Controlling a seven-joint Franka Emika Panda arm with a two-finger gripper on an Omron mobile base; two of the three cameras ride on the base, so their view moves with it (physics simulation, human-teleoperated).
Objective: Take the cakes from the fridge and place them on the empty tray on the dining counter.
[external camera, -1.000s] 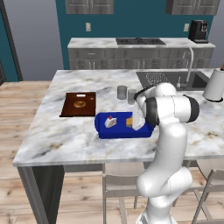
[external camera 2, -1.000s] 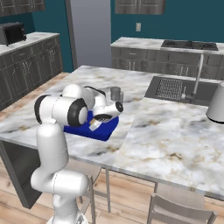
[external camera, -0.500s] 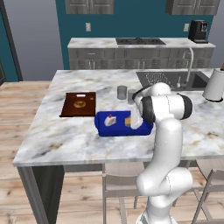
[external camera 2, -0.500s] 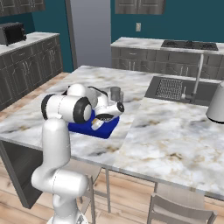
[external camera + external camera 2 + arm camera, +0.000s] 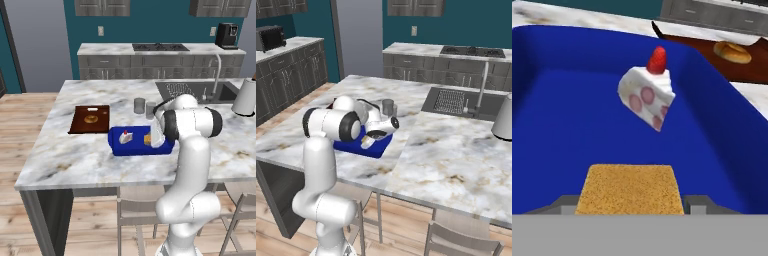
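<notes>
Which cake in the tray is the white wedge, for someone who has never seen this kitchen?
On the marble dining counter sits a bright blue tray. Inside it stands the white wedge cake, beyond a flat tan-brown square cake. Its red strawberry top sets it apart.

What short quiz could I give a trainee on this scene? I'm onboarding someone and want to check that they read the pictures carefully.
1. True or false: both cakes lie inside the blue tray.
2. What tops the white wedge? A) a red berry B) a nut C) nothing
3. What lies on the brown board?

Key
1. True: the white wedge and the tan square are both in it.
2. A
3. A round tan pastry.
</notes>
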